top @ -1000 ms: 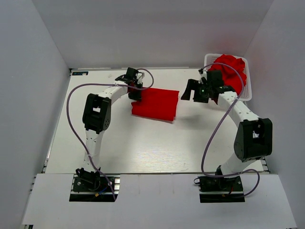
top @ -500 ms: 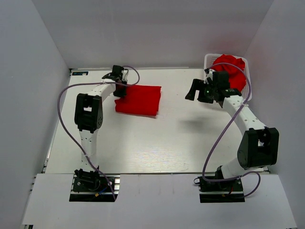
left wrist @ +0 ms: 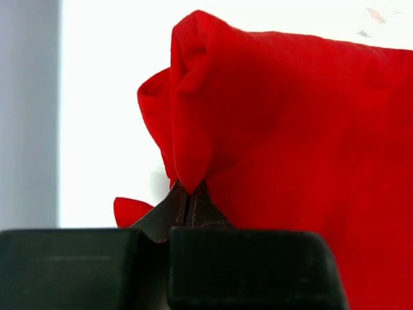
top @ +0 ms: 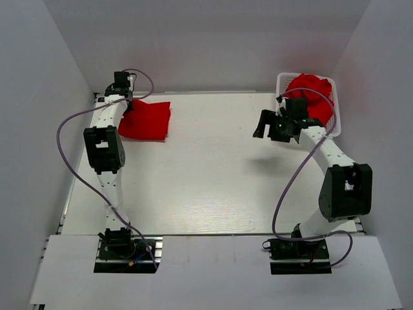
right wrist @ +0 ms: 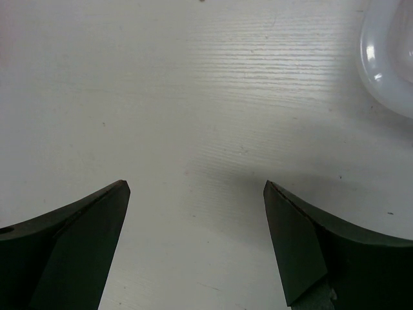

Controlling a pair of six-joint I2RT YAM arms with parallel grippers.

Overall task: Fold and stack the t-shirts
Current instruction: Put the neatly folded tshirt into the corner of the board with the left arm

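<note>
Folded plain red shirt (top: 148, 121) on tabletop (top: 213, 168), far left, edge bunched. Left claw (left wrist: 189, 194) pinching that edge. Right claw (right wrist: 195, 188) wide, empty. Crumpled shirts (top: 313, 90) heaped in basket (top: 282, 80).

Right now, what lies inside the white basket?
Inside the basket, crumpled red t-shirts heap above the rim; how many, and anything beneath them, is hidden.

One t-shirt (top: 147, 120) on table (top: 206, 174) far left; other t-shirts (top: 313, 90) in basket (top: 281, 82) far right
</note>
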